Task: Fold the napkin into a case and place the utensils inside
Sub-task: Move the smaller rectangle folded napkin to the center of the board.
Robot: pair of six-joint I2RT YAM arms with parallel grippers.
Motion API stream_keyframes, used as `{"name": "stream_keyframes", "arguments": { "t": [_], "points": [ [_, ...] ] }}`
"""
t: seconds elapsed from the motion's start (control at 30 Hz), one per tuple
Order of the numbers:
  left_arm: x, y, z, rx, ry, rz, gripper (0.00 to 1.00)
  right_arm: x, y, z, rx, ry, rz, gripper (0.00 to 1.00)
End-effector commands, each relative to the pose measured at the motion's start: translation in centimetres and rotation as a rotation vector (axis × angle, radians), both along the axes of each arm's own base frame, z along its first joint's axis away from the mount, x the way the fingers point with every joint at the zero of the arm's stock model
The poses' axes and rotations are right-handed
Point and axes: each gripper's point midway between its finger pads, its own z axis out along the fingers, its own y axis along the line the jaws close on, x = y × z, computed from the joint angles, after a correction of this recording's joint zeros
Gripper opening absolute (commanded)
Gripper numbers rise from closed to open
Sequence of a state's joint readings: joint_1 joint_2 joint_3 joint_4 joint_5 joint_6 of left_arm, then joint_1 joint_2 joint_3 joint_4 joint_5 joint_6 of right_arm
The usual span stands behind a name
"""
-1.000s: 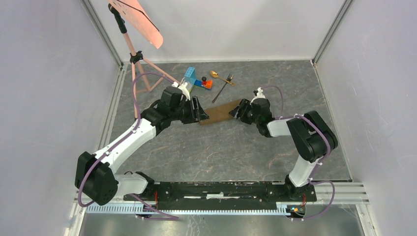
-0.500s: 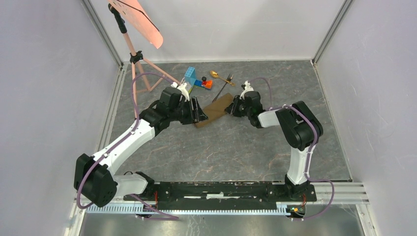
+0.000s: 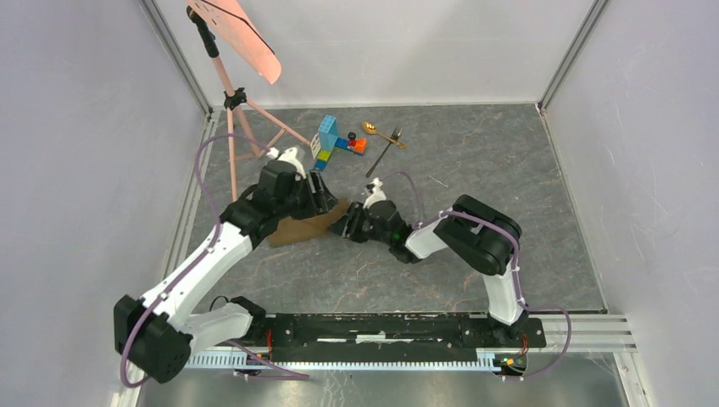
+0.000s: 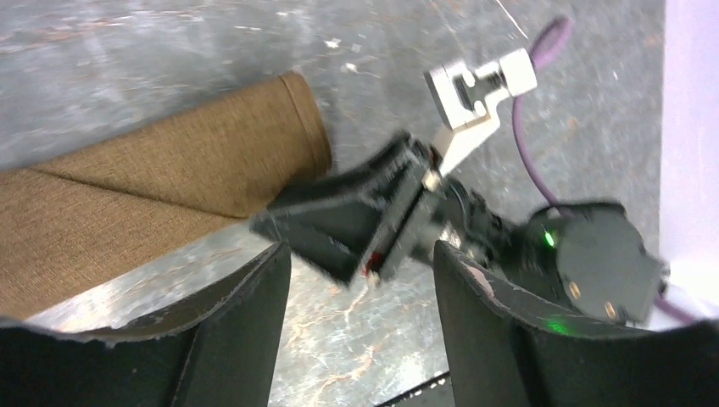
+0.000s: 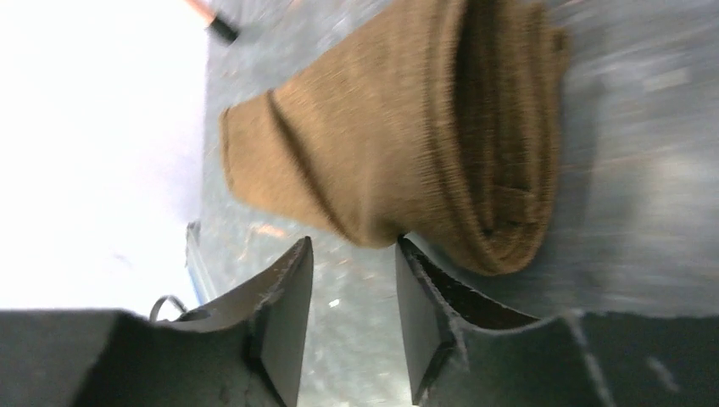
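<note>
The left gripper (image 4: 360, 263) gapes wide beside the napkin (image 4: 169, 195), the right gripper (image 5: 352, 254) sits narrow at its edge, hold unclear, so the napkin may unroll.

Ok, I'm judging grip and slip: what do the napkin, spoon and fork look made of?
Napkin: brown woven cloth, matte; weave and soft folds show. Spoon: probably metal, polished gold finish that glints. Fork: thin and dark, likely metal, too small to be sure.
</note>
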State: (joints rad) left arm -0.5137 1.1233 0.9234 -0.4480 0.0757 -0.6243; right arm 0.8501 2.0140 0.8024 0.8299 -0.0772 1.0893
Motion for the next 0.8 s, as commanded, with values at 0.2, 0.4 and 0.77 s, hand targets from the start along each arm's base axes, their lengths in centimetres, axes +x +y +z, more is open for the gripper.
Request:
{"name": "stream_keyframes", "arguments": {
  "t": [0.2,0.4,0.77],
  "points": [
    [0.3,5.4,2.7,0.02,-0.122,0.231,0.77,-4.2,-2.7,2.4,-0.075,-0.154,0.187,0.64],
    [0.1,4.9,3.0,0.006,-0.122,0.205,0.79,-1.3,-7.5,1.5,-0.233,-0.232,0.215,0.67],
    [-0.1,4.0,2.7,-0.003,-0.103,0.148,0.8,2.5,-0.3,2.5,-0.154,-0.295,0.328,0.67]
  ]
}}
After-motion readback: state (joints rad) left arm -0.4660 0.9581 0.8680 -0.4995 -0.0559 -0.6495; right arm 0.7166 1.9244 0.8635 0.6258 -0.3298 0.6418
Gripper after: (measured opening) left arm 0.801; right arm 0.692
